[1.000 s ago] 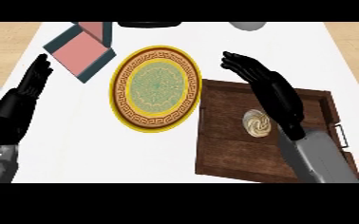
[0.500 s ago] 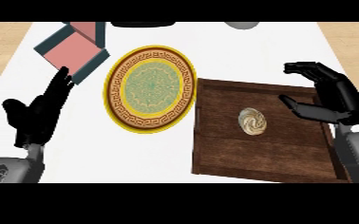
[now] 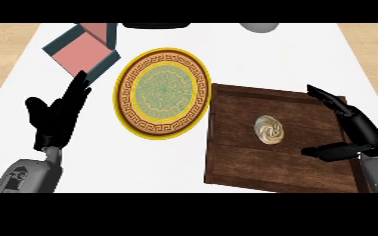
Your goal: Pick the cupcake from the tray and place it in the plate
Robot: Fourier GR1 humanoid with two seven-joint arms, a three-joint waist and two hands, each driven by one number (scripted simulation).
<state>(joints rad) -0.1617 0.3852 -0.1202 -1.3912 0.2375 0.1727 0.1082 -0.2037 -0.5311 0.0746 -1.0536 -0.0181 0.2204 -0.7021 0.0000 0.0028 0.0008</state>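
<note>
The black right hand (image 3: 347, 130) sat at the three o'clock edge of the view, over the right side of the dark brown wooden tray (image 3: 244, 172), thumb and fingers spread wide apart and holding nothing. At its nine o'clock, a short gap away, the small cream swirl-topped cupcake (image 3: 269, 130) stood on the tray's floor, untouched, roughly in the tray's middle.

Out from the tray toward ten o'clock lay the round plate with a yellow rim, brown patterned band and green centre (image 3: 162, 94), its edge just beside the tray's upper-left corner.

At eight o'clock the black left hand (image 3: 57, 115) rested open on the white counter (image 3: 251, 55), fingers straight and pointing up, near the plate but apart from it.

Up at eleven o'clock sat a pink and dark teal flat box (image 3: 83, 49).
</note>
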